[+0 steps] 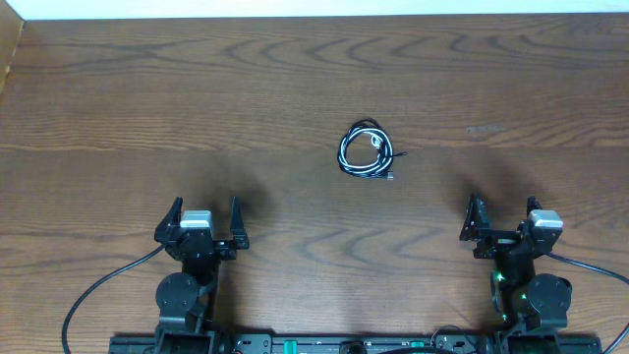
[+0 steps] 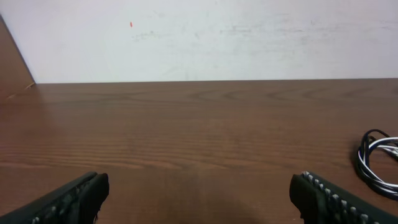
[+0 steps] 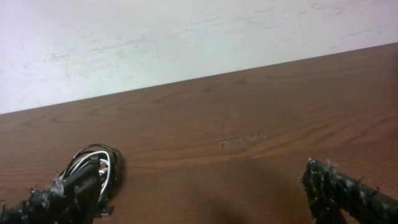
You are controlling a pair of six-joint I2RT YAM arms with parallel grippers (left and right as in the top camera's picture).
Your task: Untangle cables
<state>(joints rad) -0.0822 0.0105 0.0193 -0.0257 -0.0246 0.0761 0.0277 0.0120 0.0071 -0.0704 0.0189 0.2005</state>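
Observation:
The cables [image 1: 366, 150], one black and one white, lie tangled in a small coil on the wooden table, a little right of centre. My left gripper [image 1: 205, 208] stands open near the front left, well short of the coil. My right gripper [image 1: 504, 208] is open near the front right, also apart from it. In the left wrist view the cables [image 2: 376, 163] show at the right edge, beyond the open gripper [image 2: 199, 186]. From the right wrist the cables [image 3: 104, 157] sit far left, partly hidden behind the left finger [image 3: 74, 190] of the open gripper [image 3: 202, 177].
The brown table [image 1: 295, 88] runs back to a white wall [image 2: 199, 37]. A raised wooden side [image 1: 10, 49] borders the far left corner. Thick black arm wires [image 1: 98, 290] trail along the front edge by both arm bases.

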